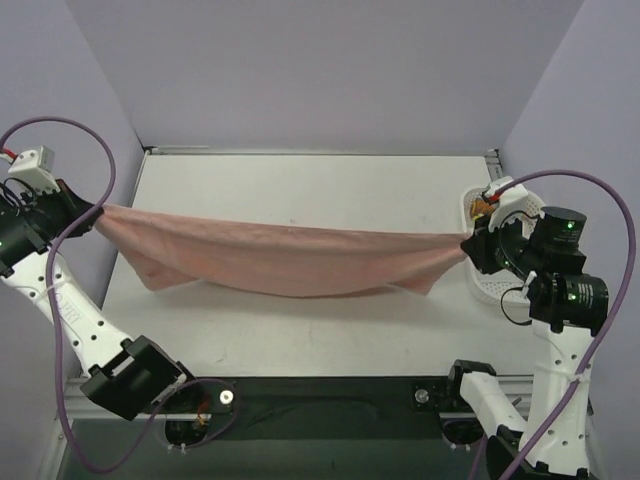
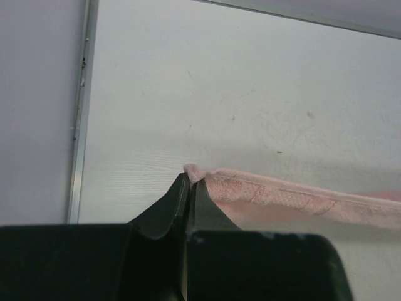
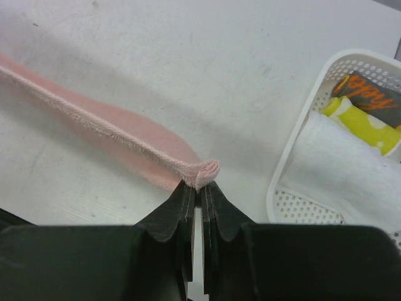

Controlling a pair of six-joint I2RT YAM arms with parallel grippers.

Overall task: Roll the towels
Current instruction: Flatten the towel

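At the tabletop's left edge, the left gripper (image 1: 100, 212) is clamped tight on one end corner of the salmon-pink towel (image 1: 290, 260), its jaws pressed together over a nub of terry. The towel spans the tabletop (image 1: 300, 180) from the left edge to the right edge, lifted at both ends and sagging through the middle, with a loose fold drooping lower near the left end. Whether its lowest hem touches the surface cannot be told. At the right edge, the right gripper (image 1: 468, 243) pinches the opposite corner, jaws nearly closed around a small curl of cloth. Just beside that gripper, against the right edge, sits a white mesh basket (image 3: 294, 150), partly hidden from above by the right arm. Inside it lie a white towel (image 3: 338, 169), a yellow cloth (image 3: 360, 122) and a dark item with orange lettering (image 3: 369, 94).
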